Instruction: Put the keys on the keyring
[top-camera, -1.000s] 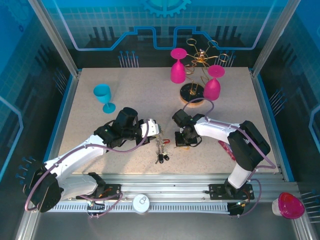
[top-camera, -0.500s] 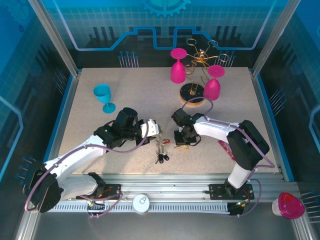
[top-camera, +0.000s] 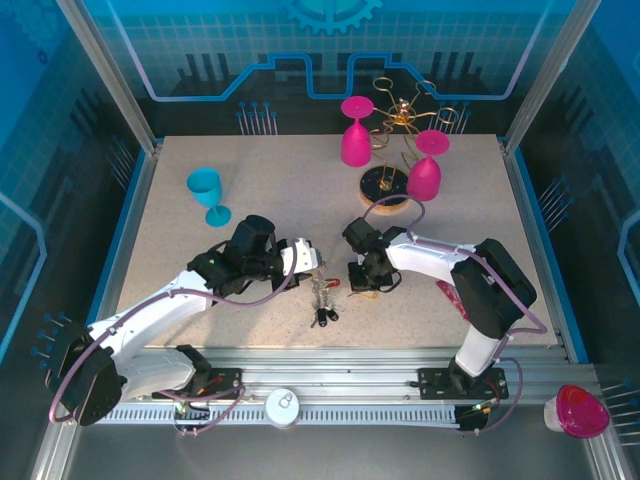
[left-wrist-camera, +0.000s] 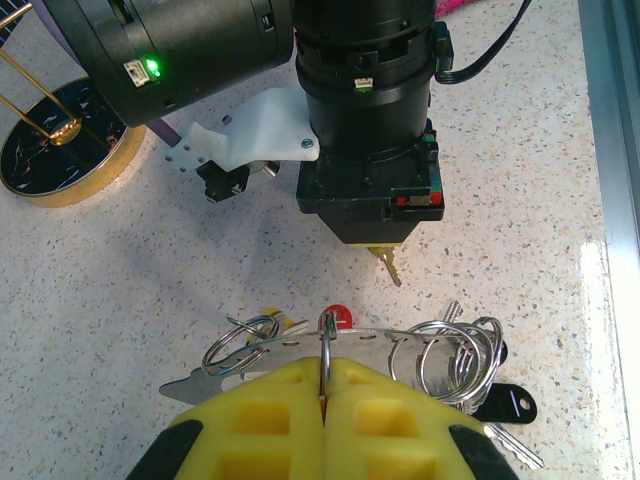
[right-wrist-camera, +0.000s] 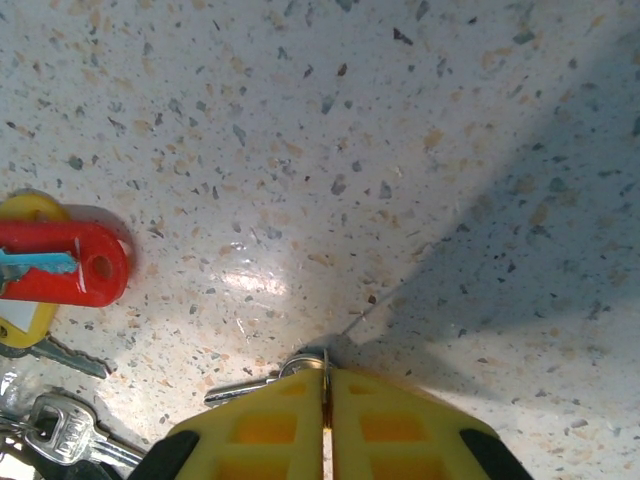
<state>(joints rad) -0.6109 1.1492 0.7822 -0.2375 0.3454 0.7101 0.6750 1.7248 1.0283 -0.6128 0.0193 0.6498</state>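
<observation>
Just left of the bunch of keys (top-camera: 322, 298), the left gripper (left-wrist-camera: 325, 390) is clamped on a thin wire of the keyring (left-wrist-camera: 325, 338). The wire stands upright at the bunch's edge, beside a red key head (left-wrist-camera: 339, 316) and silver rings (left-wrist-camera: 455, 360). Just right of the bunch, the right gripper (right-wrist-camera: 326, 400) is pinched tight on a small key (right-wrist-camera: 300, 366), low over the table (right-wrist-camera: 400, 150).

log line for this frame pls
left fingers: shut on keyring | right fingers: shut on one key | other keys: bunched at keyring | step: key not yet threaded
</observation>
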